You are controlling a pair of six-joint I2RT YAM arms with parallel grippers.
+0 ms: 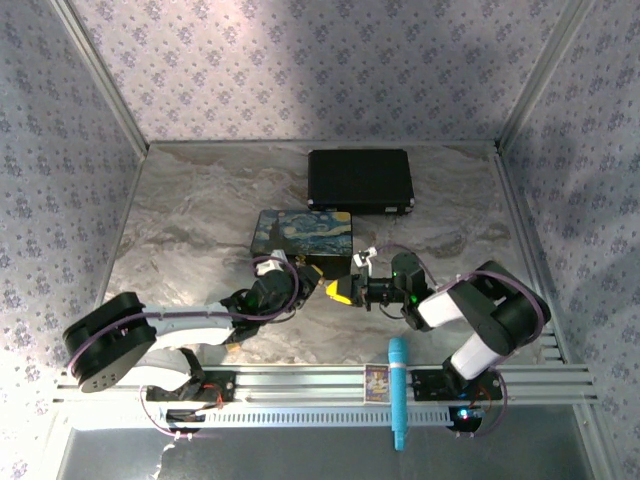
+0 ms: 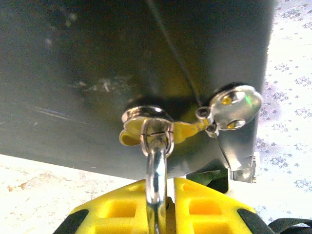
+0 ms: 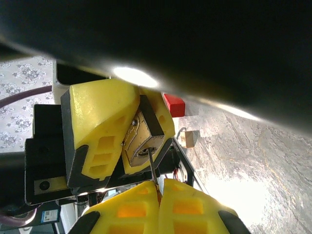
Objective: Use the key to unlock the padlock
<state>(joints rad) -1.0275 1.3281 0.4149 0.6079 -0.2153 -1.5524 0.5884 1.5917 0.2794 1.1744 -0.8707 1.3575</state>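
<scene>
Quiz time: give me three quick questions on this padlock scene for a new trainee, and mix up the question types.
1. True or false: the left claw grips the padlock.
2. What does the right claw hold? A) teal pen B) key C) red block
3. Fill in: behind the painted box lies a closed ____ case.

Key: 1 true; 2 B; 3 black.
</scene>
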